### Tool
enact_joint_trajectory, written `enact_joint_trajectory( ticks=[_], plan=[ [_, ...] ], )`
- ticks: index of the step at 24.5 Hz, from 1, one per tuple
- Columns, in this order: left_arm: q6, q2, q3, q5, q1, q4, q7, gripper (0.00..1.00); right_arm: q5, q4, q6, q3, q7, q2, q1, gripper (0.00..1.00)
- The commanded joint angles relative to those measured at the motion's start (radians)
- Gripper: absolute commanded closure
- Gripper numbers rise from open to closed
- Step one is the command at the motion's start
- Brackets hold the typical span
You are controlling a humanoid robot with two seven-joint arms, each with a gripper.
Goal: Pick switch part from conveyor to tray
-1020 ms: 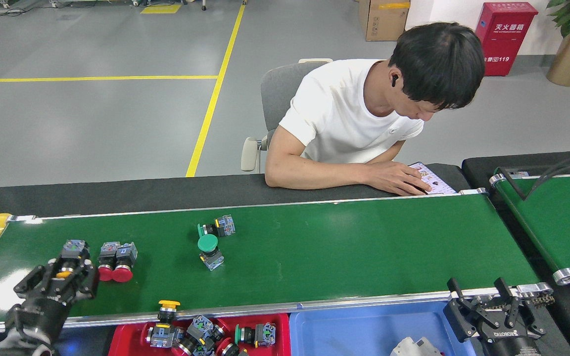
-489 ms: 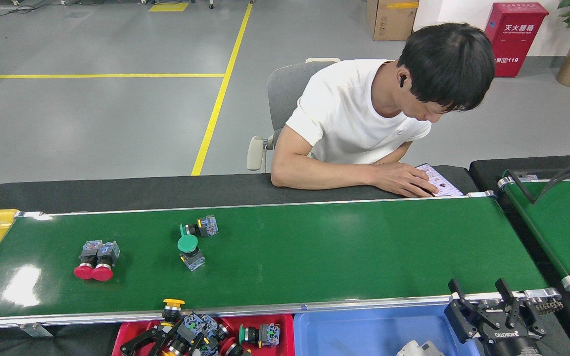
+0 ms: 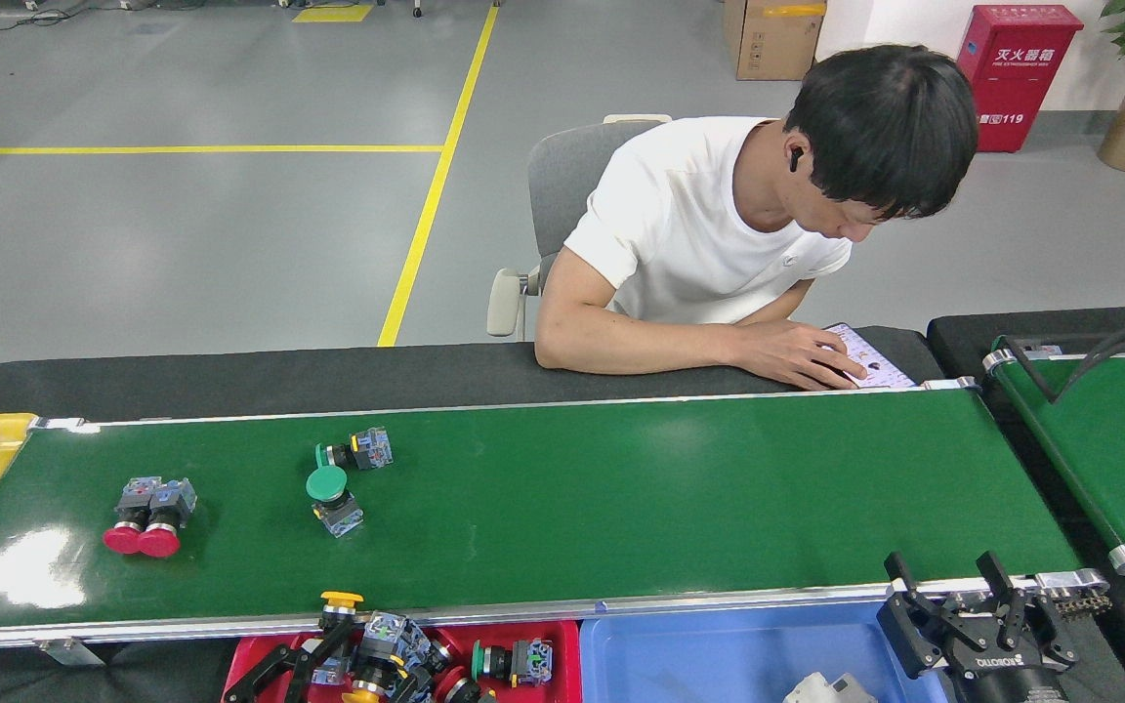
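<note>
Head view: left gripper [image 3: 328, 656] low over red tray [image 3: 562, 644], fingers spread, released around yellow-capped switch part [image 3: 359, 683] among others there. Red-capped pair [image 3: 147, 508] and green-capped switch parts [image 3: 333, 493] on conveyor [image 3: 670, 488], well apart from it. Right gripper [image 3: 963, 600] spread, empty, beside blue tray [image 3: 709, 654].

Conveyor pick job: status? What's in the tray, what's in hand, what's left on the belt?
Done: several switch parts already lie in the red tray. In hand: the left gripper is down in that tray, open, among the parts; no clear grasp shows. The right gripper sits open and empty. Left: the red pair and two green-capped switches on the conveyor.
</note>
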Motion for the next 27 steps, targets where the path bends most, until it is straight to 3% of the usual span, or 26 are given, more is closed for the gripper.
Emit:
enact_joint_trajectory(
  ticks=[1,5,10,13,19,23,27],
  plan=[
    [0.002,-0.035,0.076,0.018,0.009,-0.013,0.006,0.00,-0.004,-0.010,-0.004,-0.002,-0.010,-0.009,-0.009,0.00],
    [0.005,-0.093,0.222,0.125,0.015,-0.007,-0.012,0.00,-0.004,-0.010,-0.004,-0.004,-0.010,-0.010,-0.008,0.00],
    [-0.001,-0.084,0.366,0.300,0.033,0.034,-0.090,0.00,-0.004,-0.012,-0.004,-0.004,-0.010,-0.010,-0.009,0.00],
    [-0.001,-0.078,0.412,0.309,0.039,0.061,-0.090,0.00,-0.004,-0.012,-0.004,-0.004,-0.010,-0.010,-0.009,0.00],
    [0.035,-0.052,0.403,0.249,-0.005,0.093,-0.090,0.00,-0.005,-0.009,-0.004,-0.004,-0.010,-0.018,-0.009,0.00],
    [0.062,-0.044,0.385,0.088,-0.182,0.229,-0.090,0.00,-0.005,-0.007,-0.004,-0.004,-0.010,-0.018,-0.009,0.00],
    [0.099,-0.027,0.371,0.007,-0.344,0.409,-0.089,0.00,-0.005,-0.004,-0.006,-0.004,-0.010,-0.019,-0.009,0.00]
  ],
)
